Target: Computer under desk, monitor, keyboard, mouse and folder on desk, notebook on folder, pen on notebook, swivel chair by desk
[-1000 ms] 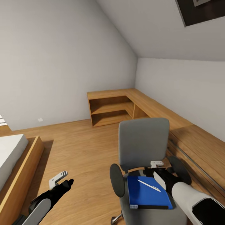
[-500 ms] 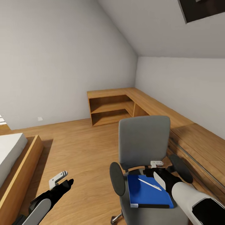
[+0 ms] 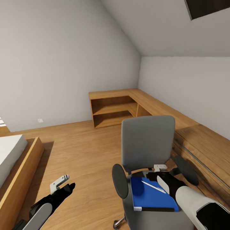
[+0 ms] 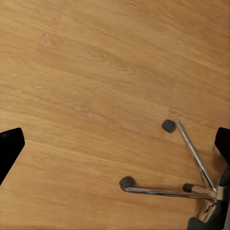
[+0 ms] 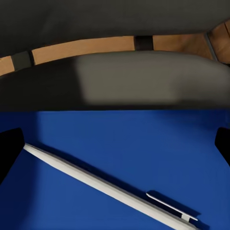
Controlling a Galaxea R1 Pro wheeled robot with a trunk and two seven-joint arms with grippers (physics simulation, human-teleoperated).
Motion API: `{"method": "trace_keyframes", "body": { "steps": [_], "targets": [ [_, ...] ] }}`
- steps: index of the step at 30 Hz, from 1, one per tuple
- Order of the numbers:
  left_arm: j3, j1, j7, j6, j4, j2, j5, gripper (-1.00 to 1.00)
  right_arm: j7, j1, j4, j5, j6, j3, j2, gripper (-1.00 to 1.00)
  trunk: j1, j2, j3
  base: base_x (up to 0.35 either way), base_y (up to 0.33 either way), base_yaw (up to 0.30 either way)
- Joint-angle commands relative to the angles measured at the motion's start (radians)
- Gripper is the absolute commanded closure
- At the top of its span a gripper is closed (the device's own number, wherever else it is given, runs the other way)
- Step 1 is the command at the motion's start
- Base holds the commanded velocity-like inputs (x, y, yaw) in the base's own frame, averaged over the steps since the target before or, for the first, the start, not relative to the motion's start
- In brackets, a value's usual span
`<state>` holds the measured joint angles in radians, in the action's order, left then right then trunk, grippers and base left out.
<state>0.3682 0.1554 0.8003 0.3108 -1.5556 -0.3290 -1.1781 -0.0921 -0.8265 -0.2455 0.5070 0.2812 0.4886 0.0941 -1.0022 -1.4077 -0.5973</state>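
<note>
The grey swivel chair (image 3: 147, 143) stands in front of me with the blue folder (image 3: 150, 196) flat on its seat. A white pen (image 3: 153, 187) lies aslant on the folder. My right gripper (image 3: 161, 175) hovers open over the folder's far edge, near the chair back. In the right wrist view the folder (image 5: 120, 139) and pen (image 5: 105, 184) lie below the open right gripper (image 5: 115, 148), with the seat (image 5: 143, 81) beyond. My left gripper (image 3: 62, 184) is open over the floor left of the chair. In the left wrist view the open left gripper (image 4: 115, 146) hangs above the floor beside the chair's chrome base (image 4: 191, 177). Desk, computer, monitor, keyboard, mouse and notebook are out of view.
Low oak shelving (image 3: 111, 110) fills the far corner, and a wooden ledge (image 3: 191, 134) runs along the right wall behind the chair. A bed in a wooden frame (image 3: 19, 169) sits at the left. Open wood floor (image 3: 80, 150) lies between bed and chair.
The whole picture has drifted slightly upward, so the camera has moved. Both grippers keep the same pose and opening, and folder and pen rest as before.
</note>
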Motion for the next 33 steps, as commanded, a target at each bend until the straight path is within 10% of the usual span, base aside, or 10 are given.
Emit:
{"method": "trace_keyframes", "body": {
  "steps": [1, 33],
  "targets": [
    [0.002, 0.001, 0.007, 0.002, -0.001, -0.001, -0.004, -1.00, -0.006, 0.000, -0.003, 0.009, 0.006, 0.009, 0.001, -1.00, -0.004, -0.008, -0.004, 0.000, 0.000, 0.000],
    [0.002, 0.001, 0.007, 0.004, -0.001, -0.002, -0.005, -1.00, 0.002, 0.000, 0.017, 0.007, 0.082, 0.019, -0.005, -1.00, -0.012, -0.022, -0.010, 0.000, 0.000, 0.000]
  ]
}}
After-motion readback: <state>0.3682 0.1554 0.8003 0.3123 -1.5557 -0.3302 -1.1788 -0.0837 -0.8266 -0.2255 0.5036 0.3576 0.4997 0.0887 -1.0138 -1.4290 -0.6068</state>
